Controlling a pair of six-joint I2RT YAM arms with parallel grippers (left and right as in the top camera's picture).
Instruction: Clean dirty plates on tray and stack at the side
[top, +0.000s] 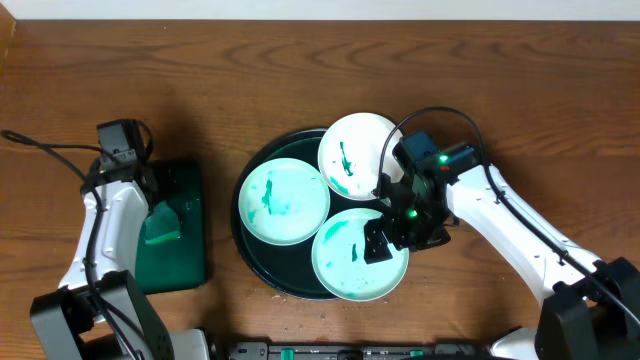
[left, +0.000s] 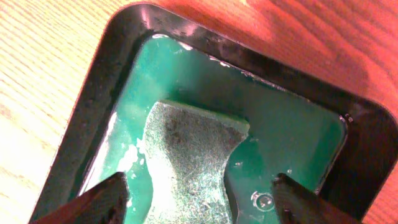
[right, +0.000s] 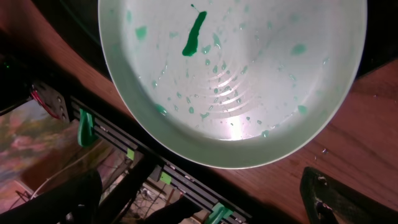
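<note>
Three white plates with teal smears lie on the round dark tray (top: 243, 240): one at the left (top: 285, 200), one at the back right (top: 355, 155), one at the front (top: 350, 262). My right gripper (top: 392, 235) is open and empty over the front plate's right edge. In the right wrist view this plate (right: 230, 74) fills the top, and the open fingers (right: 199, 205) hover apart from it near the table's front edge. My left gripper (top: 155, 205) is open and hangs over a sponge (left: 186, 155), with a finger on either side of it (left: 199, 208).
The grey-green sponge (top: 160, 228) lies in a small rectangular black tray (top: 185, 260) holding green liquid (left: 286, 130), to the left of the round tray. A black rail (right: 143, 162) runs along the table's front edge. Bare wood lies behind and to the right.
</note>
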